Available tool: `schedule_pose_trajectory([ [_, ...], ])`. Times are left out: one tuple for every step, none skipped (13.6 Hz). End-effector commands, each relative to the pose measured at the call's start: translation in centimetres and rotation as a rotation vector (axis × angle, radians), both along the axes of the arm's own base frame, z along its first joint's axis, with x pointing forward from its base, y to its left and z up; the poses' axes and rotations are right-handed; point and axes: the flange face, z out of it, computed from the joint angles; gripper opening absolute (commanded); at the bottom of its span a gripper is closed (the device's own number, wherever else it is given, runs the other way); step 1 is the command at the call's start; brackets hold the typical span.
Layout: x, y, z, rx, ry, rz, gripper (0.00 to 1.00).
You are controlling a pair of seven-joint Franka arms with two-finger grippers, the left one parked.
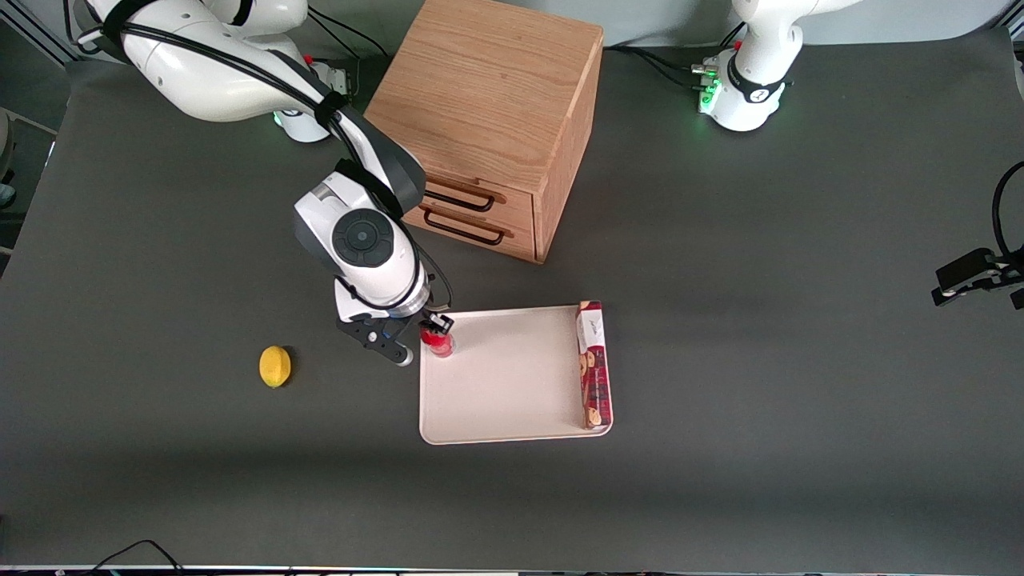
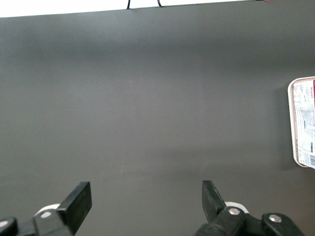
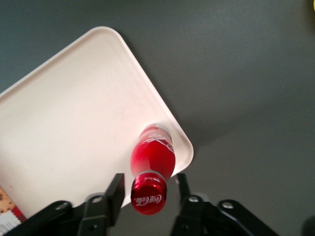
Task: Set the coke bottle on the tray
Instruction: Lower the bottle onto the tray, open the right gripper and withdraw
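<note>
The coke bottle (image 1: 437,343) stands upright on the cream-white tray (image 1: 512,384), in the tray's corner toward the working arm's end and farther from the front camera. In the right wrist view I look down on its red cap and body (image 3: 152,157), with its base just inside the tray's rim (image 3: 184,142). My right gripper (image 1: 432,330) is directly above the bottle. In the right wrist view the gripper (image 3: 149,189) is open, one finger on each side of the cap with a gap on both sides.
A long red biscuit packet (image 1: 593,364) lies on the tray along its edge toward the parked arm. A lemon (image 1: 275,366) lies on the table toward the working arm's end. A wooden drawer cabinet (image 1: 488,120) stands farther from the front camera than the tray.
</note>
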Motion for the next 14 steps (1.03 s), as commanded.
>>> schedule_pose_trajectory([
  [1.3,-1.0,6.0,-0.038,-0.032,-0.014,1.00],
  [1.7,-2.0,9.5,-0.062,-0.029,0.042,1.00],
  [1.5,-3.3,13.0,-0.095,-0.017,0.120,1.00],
  [1.0,-5.0,16.3,-0.129,-0.006,0.192,1.00],
  [0.2,-6.6,19.1,-0.160,0.010,0.260,1.00],
  [-0.6,-9.0,22.1,-0.162,0.037,0.323,1.00],
  [-1.6,-12.3,25.1,-0.139,0.069,0.364,1.00],
  [-2.6,-15.7,27.8,-0.110,0.084,0.403,1.00],
  [-3.2,-19.9,29.7,-0.087,0.103,0.439,1.00],
  [-3.9,-23.6,30.2,-0.067,0.133,0.493,1.00],
  [-4.7,-26.5,30.3,-0.057,0.147,0.529,1.00],
  [-5.3,-28.8,30.2,-0.059,0.156,0.530,1.00],
  [-5.6,-30.5,29.3,-0.058,0.164,0.519,1.00],
  [-5.9,-32.0,28.6,-0.043,0.162,0.525,1.00],
])
